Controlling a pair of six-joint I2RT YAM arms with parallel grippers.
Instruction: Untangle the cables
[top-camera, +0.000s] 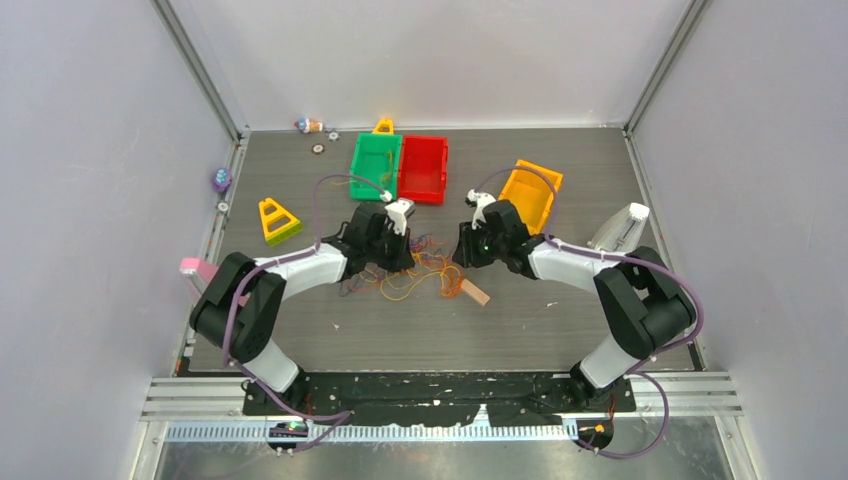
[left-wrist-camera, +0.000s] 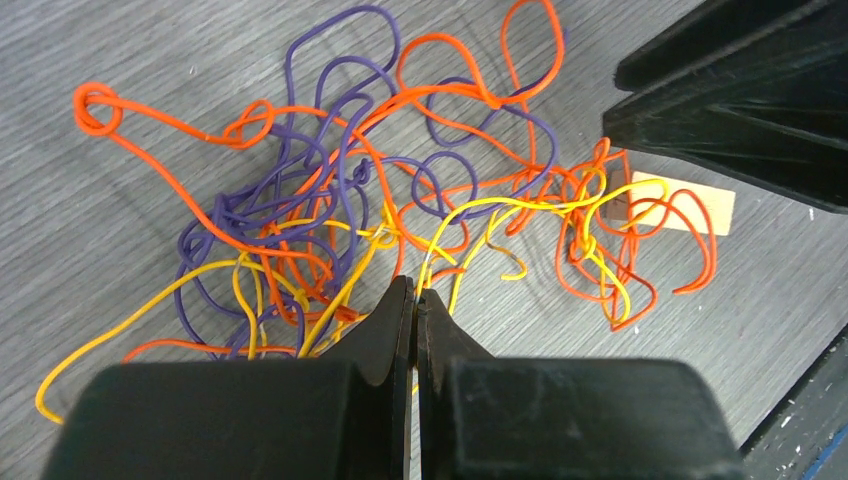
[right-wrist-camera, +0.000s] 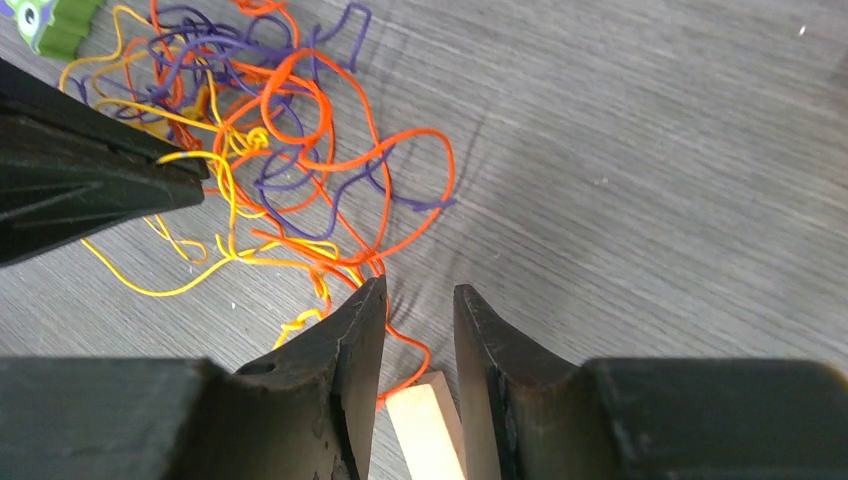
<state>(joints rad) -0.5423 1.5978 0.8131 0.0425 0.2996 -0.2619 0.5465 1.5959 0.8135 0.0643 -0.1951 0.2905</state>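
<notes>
Right now my left gripper (left-wrist-camera: 412, 292) pinches the cables (left-wrist-camera: 350, 200); my right gripper (right-wrist-camera: 420, 305) sits spread over a block (right-wrist-camera: 430, 430).

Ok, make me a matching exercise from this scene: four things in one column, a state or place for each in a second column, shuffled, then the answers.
Column one:
1. left gripper
2. right gripper
3. wooden block
4. green bin

Column two:
A. open
B. beside the red bin
C. shut on a yellow strand of the cables
D. lying at the edge of the cables

Pairs: 1-C, 2-A, 3-D, 4-B.
</notes>
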